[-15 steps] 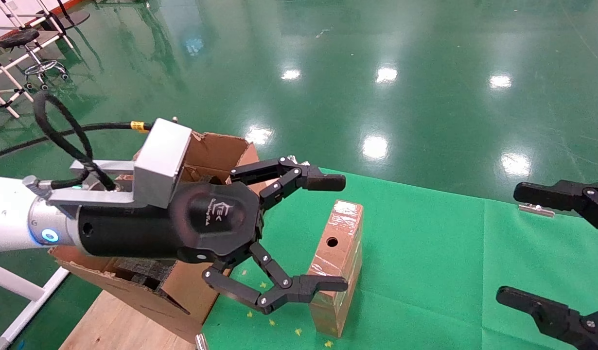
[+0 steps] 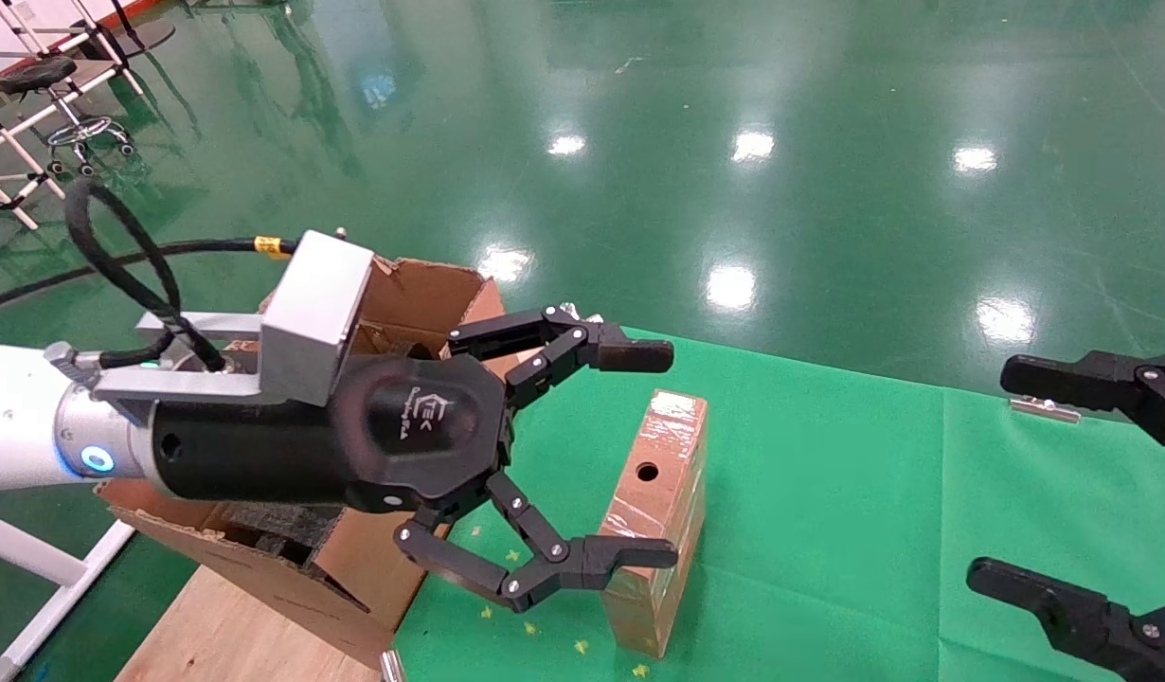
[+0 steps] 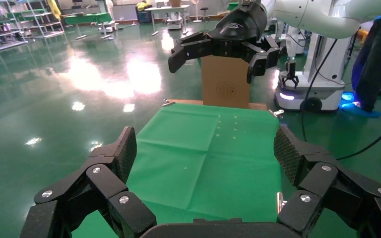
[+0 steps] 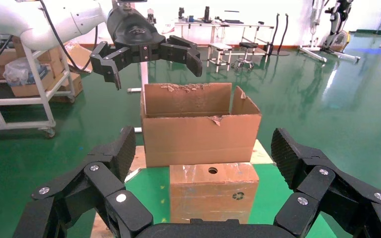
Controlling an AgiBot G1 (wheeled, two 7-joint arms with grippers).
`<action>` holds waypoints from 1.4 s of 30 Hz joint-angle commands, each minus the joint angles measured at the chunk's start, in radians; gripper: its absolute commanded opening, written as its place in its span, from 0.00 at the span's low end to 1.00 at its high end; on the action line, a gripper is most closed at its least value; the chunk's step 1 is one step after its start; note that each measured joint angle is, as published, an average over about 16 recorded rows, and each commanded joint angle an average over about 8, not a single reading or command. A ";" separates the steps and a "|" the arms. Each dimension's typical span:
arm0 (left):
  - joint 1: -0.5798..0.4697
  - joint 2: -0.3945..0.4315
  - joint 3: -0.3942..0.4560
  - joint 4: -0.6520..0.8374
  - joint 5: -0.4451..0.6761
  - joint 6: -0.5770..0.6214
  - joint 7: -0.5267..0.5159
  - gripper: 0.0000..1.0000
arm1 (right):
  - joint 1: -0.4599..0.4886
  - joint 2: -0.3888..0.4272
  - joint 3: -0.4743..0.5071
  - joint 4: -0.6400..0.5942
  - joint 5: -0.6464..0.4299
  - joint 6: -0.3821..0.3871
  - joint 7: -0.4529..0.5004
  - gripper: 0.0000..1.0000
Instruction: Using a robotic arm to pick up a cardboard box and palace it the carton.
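Cardboard box (image 2: 660, 502) right of carton (image 2: 393, 313)

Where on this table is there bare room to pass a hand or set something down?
Bare: the green cloth between the cardboard box and the right gripper, running to its far edge. Crowded: the left gripper, jaws open above the box, with the carton close beside.

Green cloth (image 2: 829, 493) carries the cardboard box (image 2: 660, 493), beside the carton (image 2: 421, 294).

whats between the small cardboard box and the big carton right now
In the head view, only green cloth with small yellow bits on it lies between the cardboard box and the carton. The open left gripper hangs above that gap.
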 commanded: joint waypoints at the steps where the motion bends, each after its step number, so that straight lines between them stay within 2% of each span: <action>1: 0.000 0.000 0.000 0.000 0.000 0.000 0.000 1.00 | 0.000 0.000 0.000 0.000 0.000 0.000 0.000 0.29; 3: 0.000 0.000 0.000 0.000 0.000 0.000 0.000 1.00 | 0.000 0.000 0.000 0.000 0.000 0.000 0.000 0.04; 4: 0.000 0.000 0.000 0.000 0.000 0.000 0.000 1.00 | 0.000 0.000 0.000 0.000 0.000 0.000 0.000 0.00; 9: -0.007 0.000 0.012 0.005 0.009 0.000 -0.027 1.00 | 0.000 0.000 0.000 0.000 0.000 0.000 0.000 0.00; 13: -0.057 0.002 0.052 0.008 0.069 -0.008 -0.104 1.00 | 0.000 0.000 0.000 0.000 0.000 0.000 0.000 0.00; 19: -0.210 0.028 0.155 0.002 0.241 -0.001 -0.292 1.00 | 0.000 0.000 0.000 0.000 0.000 0.000 0.000 0.00; 26: -0.413 0.101 0.285 0.007 0.441 0.057 -0.529 1.00 | 0.000 0.000 0.000 0.000 0.000 0.000 0.000 0.00; 31: -0.511 0.152 0.374 0.015 0.542 0.081 -0.644 1.00 | 0.000 0.000 0.000 0.000 0.000 0.000 0.000 0.00; 35: -0.548 0.177 0.420 0.026 0.568 0.086 -0.680 1.00 | 0.000 0.000 0.000 0.000 0.000 0.000 0.000 0.00; 42: -0.551 0.180 0.432 0.029 0.575 0.081 -0.685 1.00 | 0.000 0.000 0.000 0.000 0.000 0.000 0.000 0.00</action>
